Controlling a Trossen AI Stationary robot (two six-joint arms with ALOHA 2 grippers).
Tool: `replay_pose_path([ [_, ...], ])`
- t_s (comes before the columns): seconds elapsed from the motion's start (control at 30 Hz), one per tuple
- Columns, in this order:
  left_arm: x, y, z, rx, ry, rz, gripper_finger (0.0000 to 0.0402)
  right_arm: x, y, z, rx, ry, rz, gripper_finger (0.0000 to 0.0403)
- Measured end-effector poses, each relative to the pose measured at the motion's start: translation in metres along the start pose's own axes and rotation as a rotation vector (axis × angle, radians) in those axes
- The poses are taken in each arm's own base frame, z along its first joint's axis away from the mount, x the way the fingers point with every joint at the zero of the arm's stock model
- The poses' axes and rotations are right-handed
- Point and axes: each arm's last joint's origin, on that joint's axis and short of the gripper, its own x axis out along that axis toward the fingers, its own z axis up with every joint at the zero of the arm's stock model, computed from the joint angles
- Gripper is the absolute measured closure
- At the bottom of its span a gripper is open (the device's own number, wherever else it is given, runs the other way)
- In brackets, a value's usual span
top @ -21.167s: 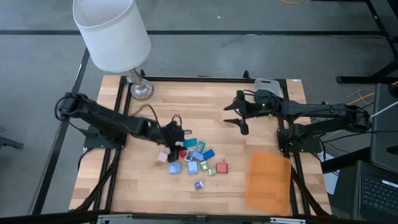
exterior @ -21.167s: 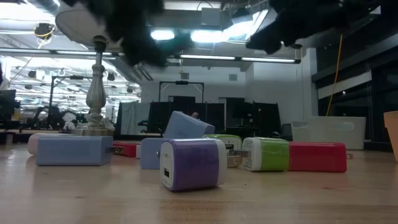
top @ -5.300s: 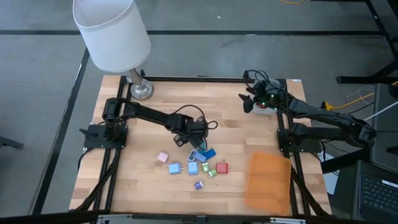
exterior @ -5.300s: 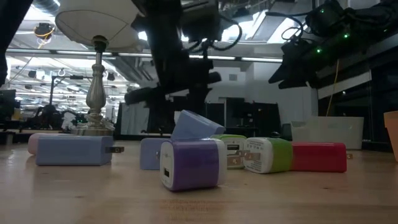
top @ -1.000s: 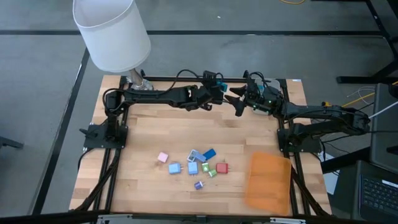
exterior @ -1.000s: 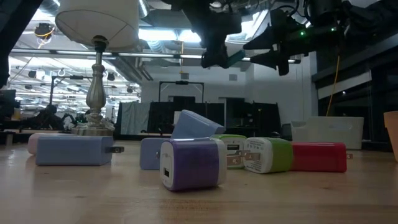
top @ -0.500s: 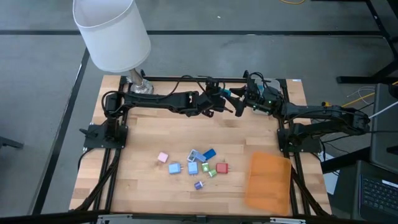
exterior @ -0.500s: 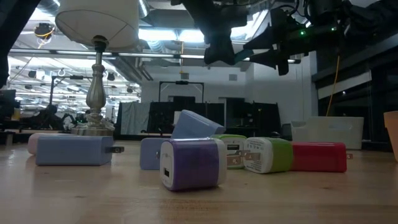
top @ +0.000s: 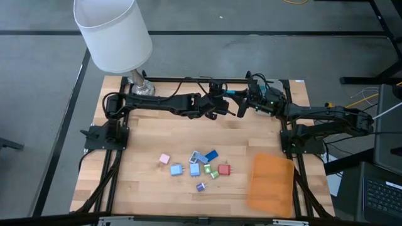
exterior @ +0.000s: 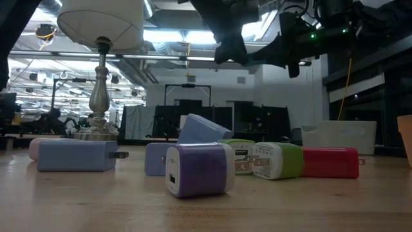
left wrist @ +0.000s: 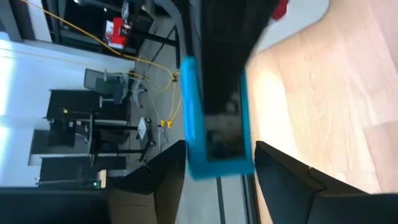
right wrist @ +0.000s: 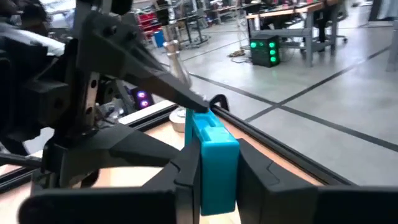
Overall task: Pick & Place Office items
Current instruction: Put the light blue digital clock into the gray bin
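The blue block (top: 232, 93) sits in the air above the table's far edge, between the two grippers; the right gripper (right wrist: 214, 163) is clamped on it, one finger (right wrist: 186, 163) on each side; the left gripper (left wrist: 214, 163) has its fingers (left wrist: 166, 163) apart, flanking the same block (left wrist: 214, 118) without pressing it; the remaining blocks (top: 196, 165) lie clustered on the table (top: 157, 129) near its front, well apart from both grippers; a lamp (top: 113, 31) stands at the far left corner; an orange bin (top: 271, 182) lies at the right; no legible writing.
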Motion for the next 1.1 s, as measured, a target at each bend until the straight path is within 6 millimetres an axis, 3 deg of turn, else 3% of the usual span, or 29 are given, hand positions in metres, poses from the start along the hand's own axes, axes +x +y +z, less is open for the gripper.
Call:
replay_pose_path([
  [0.3,0.000,0.005,0.001,0.034,0.024,0.068,0.0218,0.000,-0.004,-0.004,-0.024,0.033,-0.061,0.0343],
  [0.8,-0.009,0.019,-0.010,-0.073,0.074,0.069,0.0217,-0.015,-0.049,-0.028,-0.115,0.283,-0.692,0.0343],
  [1.1,0.001,0.015,-0.021,-0.150,0.039,-0.047,0.0219,-0.028,-0.059,-0.041,-0.112,0.389,-0.927,0.0343],
])
